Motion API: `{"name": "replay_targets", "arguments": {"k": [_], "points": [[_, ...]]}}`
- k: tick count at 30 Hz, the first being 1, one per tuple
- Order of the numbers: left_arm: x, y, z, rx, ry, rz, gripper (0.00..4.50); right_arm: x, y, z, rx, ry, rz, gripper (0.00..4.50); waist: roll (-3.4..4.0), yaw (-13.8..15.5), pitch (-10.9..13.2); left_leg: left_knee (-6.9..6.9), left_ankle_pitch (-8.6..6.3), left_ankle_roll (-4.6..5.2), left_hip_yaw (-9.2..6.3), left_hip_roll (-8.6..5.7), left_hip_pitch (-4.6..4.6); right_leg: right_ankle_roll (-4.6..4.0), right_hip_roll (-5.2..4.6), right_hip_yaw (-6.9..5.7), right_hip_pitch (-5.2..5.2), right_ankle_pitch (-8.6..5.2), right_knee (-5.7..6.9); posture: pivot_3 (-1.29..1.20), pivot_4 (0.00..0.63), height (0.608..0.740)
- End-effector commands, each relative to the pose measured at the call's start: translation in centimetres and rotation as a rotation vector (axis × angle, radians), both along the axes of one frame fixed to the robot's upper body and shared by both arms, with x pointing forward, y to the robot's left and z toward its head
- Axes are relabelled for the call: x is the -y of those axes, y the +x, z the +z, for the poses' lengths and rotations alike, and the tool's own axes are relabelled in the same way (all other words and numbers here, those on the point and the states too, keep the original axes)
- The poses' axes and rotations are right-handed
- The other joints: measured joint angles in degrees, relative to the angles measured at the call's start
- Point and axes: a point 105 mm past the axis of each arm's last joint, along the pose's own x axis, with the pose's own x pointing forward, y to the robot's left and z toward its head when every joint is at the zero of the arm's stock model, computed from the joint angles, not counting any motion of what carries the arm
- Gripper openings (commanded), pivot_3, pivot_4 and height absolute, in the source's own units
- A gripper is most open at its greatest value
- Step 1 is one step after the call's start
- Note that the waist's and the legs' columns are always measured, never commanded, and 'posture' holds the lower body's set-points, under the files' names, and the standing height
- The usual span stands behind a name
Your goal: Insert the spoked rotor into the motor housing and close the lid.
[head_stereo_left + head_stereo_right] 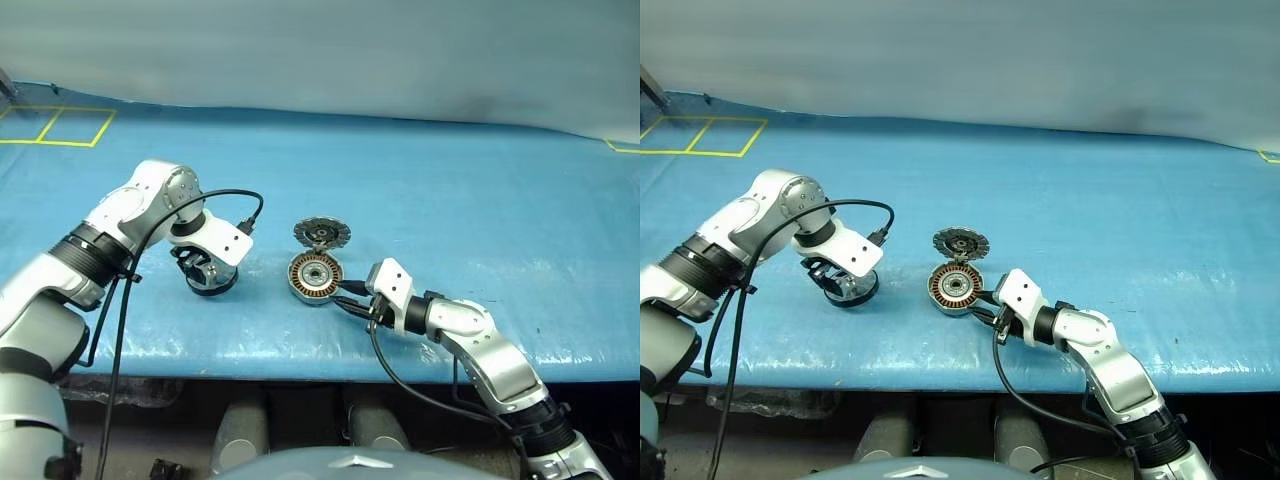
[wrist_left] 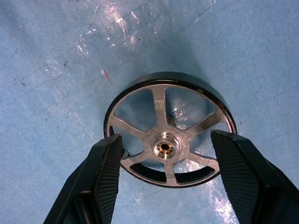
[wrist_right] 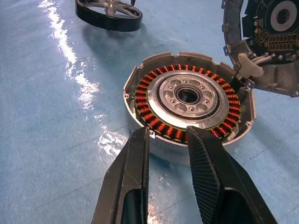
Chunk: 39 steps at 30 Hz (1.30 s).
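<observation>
The spoked rotor (image 2: 164, 116), a black ring with silver spokes and a brass-centred hub, lies flat on the blue table to the left of the motor housing. My left gripper (image 2: 166, 138) points straight down over it, open, one finger on each side of the rim. The motor housing (image 1: 316, 277) sits at the table's middle with its copper windings and silver hub (image 3: 189, 95) exposed. Its lid (image 1: 322, 234) stands swung up at the far rim. My right gripper (image 3: 169, 133) reaches in from the right, fingers a narrow gap apart, tips at the housing's near rim and nothing held between them.
The blue table cover (image 1: 450, 190) stretches wide behind and to the right of the parts. Yellow tape lines (image 1: 60, 125) mark the far left corner. The table's front edge (image 1: 300, 362) runs close below both grippers. A black cable (image 1: 240, 205) loops off the left wrist.
</observation>
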Motion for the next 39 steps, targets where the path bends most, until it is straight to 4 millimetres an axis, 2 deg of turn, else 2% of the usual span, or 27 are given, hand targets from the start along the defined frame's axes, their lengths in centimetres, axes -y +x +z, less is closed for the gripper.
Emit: {"name": "replay_targets", "arguments": {"k": [1,12,16,23,28,32,39], "points": [[-0.4,0.1,0.2,0.016,-0.004,0.010,3.28,-0.2,0.1,1.3,0.057,0.019,0.005,1.33,0.00,0.0,0.0,0.00,0.00,0.00,0.00,0.00,0.00,0.01,0.00,0.00,0.00,0.00,0.00,0.00,0.150,0.740],[-0.8,-0.5,-0.8,-0.011,-0.001,0.018,3.28,-0.3,0.2,1.5,0.063,0.023,0.004,1.33,0.00,0.0,0.0,0.04,0.00,0.00,0.00,0.00,0.00,0.02,0.00,0.01,0.01,0.01,0.01,0.00,0.150,0.740],[-1.1,-0.5,-1.2,-0.006,-0.001,0.034,2.46,-0.2,0.2,1.5,0.065,0.022,0.003,1.33,0.00,0.0,0.0,0.04,0.00,0.00,0.00,0.00,0.01,0.02,0.00,0.01,0.01,0.01,0.01,0.00,0.150,0.740],[-1.3,0.1,-0.8,0.035,0.000,0.026,2.46,-0.2,0.3,1.6,0.070,0.021,-0.005,1.33,0.00,0.1,0.0,0.11,0.00,0.00,0.00,0.00,0.01,0.03,0.00,0.01,0.04,0.02,0.05,0.00,0.150,0.740],[-0.2,0.4,-0.6,0.069,-0.093,-0.026,2.46,0.3,0.4,1.6,0.071,0.032,-0.032,1.33,0.00,0.1,0.0,0.16,0.00,0.00,0.00,0.00,0.01,0.04,0.00,0.01,0.04,0.03,0.08,0.00,0.150,0.740],[0.9,-0.1,-0.4,0.067,-0.205,-0.072,2.46,0.8,0.7,1.7,0.081,0.039,-0.057,1.33,0.00,0.1,0.0,0.16,0.00,0.00,0.01,-0.01,-0.01,0.06,-0.02,0.03,0.04,0.04,0.07,0.00,0.150,0.740],[1.3,-0.1,0.6,0.111,-0.340,-0.073,2.46,1.6,0.8,1.9,0.097,0.051,-0.108,1.33,0.00,0.1,0.0,0.18,0.00,0.00,0.01,0.00,0.01,0.07,-0.01,0.02,0.05,0.05,0.08,0.00,0.150,0.740]]}}
